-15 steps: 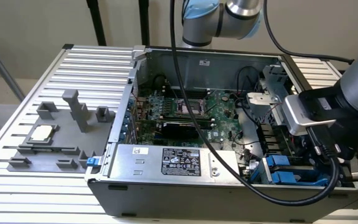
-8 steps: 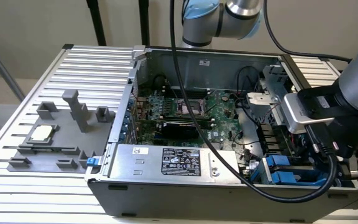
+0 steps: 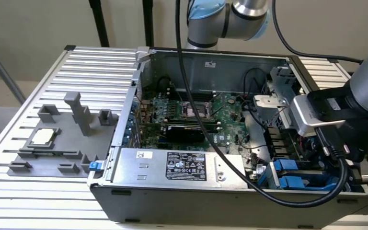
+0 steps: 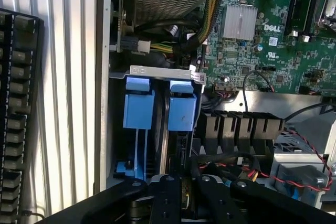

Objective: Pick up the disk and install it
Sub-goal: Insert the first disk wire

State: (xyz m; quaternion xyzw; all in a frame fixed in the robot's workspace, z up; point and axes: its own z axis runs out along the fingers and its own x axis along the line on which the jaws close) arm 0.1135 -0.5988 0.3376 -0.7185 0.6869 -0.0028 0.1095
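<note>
At the case's corner: the end effector (image 4: 181, 192) hung low over the drive bay, its black linkage just above the blue rails.
Grip: closed on the disk (image 4: 160, 129), standing on edge in the bay.
Edges: the bay's silver bracket (image 4: 160, 71) capped the blue carriers.
Room: tight; case wall (image 4: 102, 103) and cables (image 4: 252, 166) beside.

1. Computer case (image 3: 235, 62): bare matt grey sheet metal.
2. Disk (image 4: 160, 111) carrier rails: smooth blue plastic.
3. Desk (image 3: 101, 62): ribbed, pale metal slats.
4. Motherboard (image 4: 273, 40): green, with a ridged metal heatsink (image 4: 239, 23).
5. Claw (image 4: 178, 195): matt black.
</note>
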